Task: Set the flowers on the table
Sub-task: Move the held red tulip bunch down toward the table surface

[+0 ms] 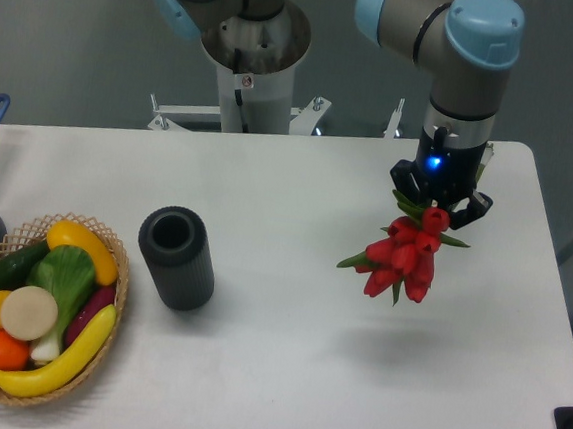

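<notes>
Over on the right side of the table (282, 375), the gripper (435, 210) is clamped on the flowers (403, 257), blooms dangling above the surface with a shadow underneath. So pickup looks done; lowering and letting go is what's left.

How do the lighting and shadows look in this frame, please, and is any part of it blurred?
In the fixed camera view the light is even and soft, with no glare on the white table; a faint diffuse shadow lies on it below the flowers, apart from them, so they hang clear of the surface in the gripper; the black cylinder casts a faint one; the picture is slightly soft throughout.
</notes>
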Tool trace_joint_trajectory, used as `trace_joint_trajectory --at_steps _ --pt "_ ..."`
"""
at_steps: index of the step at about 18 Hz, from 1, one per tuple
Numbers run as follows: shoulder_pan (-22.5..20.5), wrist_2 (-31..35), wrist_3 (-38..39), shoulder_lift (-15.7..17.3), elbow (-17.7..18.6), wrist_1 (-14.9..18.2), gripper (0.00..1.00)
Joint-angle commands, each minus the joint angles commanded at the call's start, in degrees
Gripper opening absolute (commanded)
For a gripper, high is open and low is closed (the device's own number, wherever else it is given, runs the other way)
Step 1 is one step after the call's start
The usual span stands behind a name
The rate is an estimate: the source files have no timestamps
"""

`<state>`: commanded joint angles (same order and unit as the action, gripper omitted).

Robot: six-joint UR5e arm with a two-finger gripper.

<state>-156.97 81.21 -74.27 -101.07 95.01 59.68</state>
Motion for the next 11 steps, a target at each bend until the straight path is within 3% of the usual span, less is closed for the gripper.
trace_joint_trajectory --at_steps 11 --pt "2.37 0.09 1.14 -3.07 -0.09 -0.26 0.00"
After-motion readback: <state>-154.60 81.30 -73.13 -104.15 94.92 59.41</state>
